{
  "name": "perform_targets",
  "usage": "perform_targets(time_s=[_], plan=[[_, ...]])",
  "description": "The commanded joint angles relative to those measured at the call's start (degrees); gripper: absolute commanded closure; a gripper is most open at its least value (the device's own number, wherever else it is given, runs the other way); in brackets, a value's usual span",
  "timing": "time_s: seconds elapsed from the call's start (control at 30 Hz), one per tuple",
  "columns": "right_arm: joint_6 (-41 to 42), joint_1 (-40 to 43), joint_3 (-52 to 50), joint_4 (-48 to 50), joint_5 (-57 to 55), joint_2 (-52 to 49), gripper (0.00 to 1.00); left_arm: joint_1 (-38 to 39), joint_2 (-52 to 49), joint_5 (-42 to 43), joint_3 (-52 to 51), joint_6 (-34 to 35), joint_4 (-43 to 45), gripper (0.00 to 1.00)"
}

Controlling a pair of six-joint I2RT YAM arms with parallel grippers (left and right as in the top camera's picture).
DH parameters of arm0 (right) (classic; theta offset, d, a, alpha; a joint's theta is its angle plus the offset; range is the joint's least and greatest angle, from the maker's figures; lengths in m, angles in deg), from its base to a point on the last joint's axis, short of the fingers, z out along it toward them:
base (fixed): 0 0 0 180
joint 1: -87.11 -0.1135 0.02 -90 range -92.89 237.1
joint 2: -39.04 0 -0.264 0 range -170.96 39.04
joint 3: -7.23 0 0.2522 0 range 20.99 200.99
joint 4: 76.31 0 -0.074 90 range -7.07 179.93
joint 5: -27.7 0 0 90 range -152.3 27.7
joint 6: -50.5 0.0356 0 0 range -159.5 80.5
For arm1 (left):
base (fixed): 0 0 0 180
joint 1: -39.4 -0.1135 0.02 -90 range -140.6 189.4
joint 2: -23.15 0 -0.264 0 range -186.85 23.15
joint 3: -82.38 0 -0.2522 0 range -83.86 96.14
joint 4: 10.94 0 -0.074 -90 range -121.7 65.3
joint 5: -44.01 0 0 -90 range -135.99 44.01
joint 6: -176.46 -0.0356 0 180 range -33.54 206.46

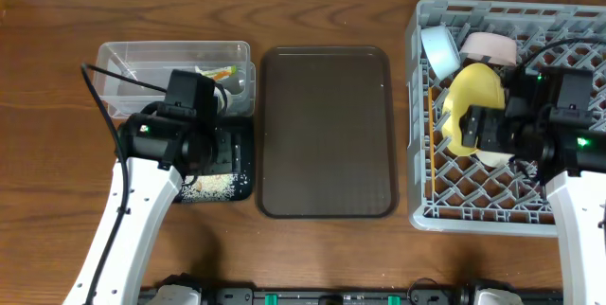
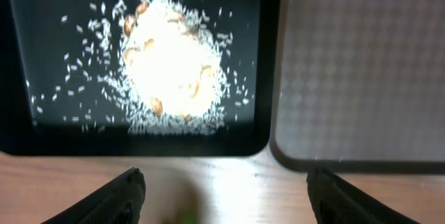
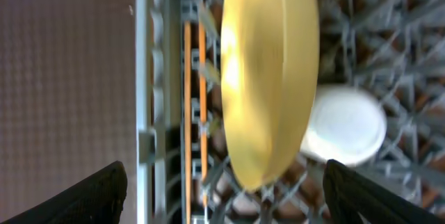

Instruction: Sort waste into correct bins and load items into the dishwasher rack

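Observation:
The grey dishwasher rack (image 1: pixel 426 206) stands at the right. In it the yellow plate (image 1: pixel 471 97) stands on edge, with the light blue bowl and the chopsticks (image 3: pixel 195 99) along its left side, the pale cup behind it and the white bowl at its right. My right gripper (image 3: pixel 224 182) is open, its fingers wide on either side of the plate's (image 3: pixel 268 71) lower edge. The black tray (image 2: pixel 139 144) holds a heap of rice (image 2: pixel 174 64). My left gripper (image 2: pixel 226 193) is open and empty over that tray. The clear container (image 1: pixel 142 59) holds the wrapper (image 1: pixel 220 73).
The brown serving tray (image 1: pixel 327 130) lies between the black tray and the rack, close to both; its corner shows in the left wrist view (image 2: pixel 361 64). Rice grains (image 1: pixel 213 188) lie scattered at the black tray's front. The left arm's cable (image 1: pixel 99 97) runs beside the clear container.

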Motion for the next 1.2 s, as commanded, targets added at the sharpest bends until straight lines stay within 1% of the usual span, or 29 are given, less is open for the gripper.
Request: perform_targets(time_s=[0.0,0.13,0.23,0.27,0.33,0.43,0.5,0.6,0.93,1.17], plan=[[3.4,0.6,-2.4,-1.1,-2.8,3.2,0.12,0.2,3.5,0.3,-1.7,-0.4,-0.7,0.23],[3.8,0.6,-8.4,1.1,-3.0,11.2,0.12,0.2,12.2,0.1,-6.3,0.2,1.9,0.22],[3.8,0.6,-15.2,5.8,-3.0,19.8,0.11,0.2,22.0,0.1,-11.0,0.4,5.8,0.22],[3.8,0.6,-18.0,8.0,-3.1,23.8,0.01,0.2,25.7,0.1,-12.7,1.0,7.2,0.18],[3.8,0.6,-21.5,10.9,-4.3,29.3,0.01,0.2,31.4,0.1,-15.7,1.2,9.9,0.14],[3.8,0.6,-25.7,12.8,-5.1,36.4,0.01,0.2,38.0,0.1,-18.7,1.2,13.9,0.14],[3.8,0.6,-27.0,12.6,-4.9,39.0,0.01,0.2,40.5,0.1,-19.0,1.2,14.6,0.14],[3.8,0.6,-27.3,10.2,-4.9,40.4,0.01,0.2,42.3,0.1,-19.0,1.2,14.4,0.13],[3.8,0.6,-27.4,1.9,-4.9,40.3,0.01,0.2,42.3,0.1,-19.0,1.2,14.4,0.13],[3.8,0.6,-27.4,1.1,-4.9,40.3,0.01,0.2,42.3,0.1,-19.0,1.2,14.4,0.13]])
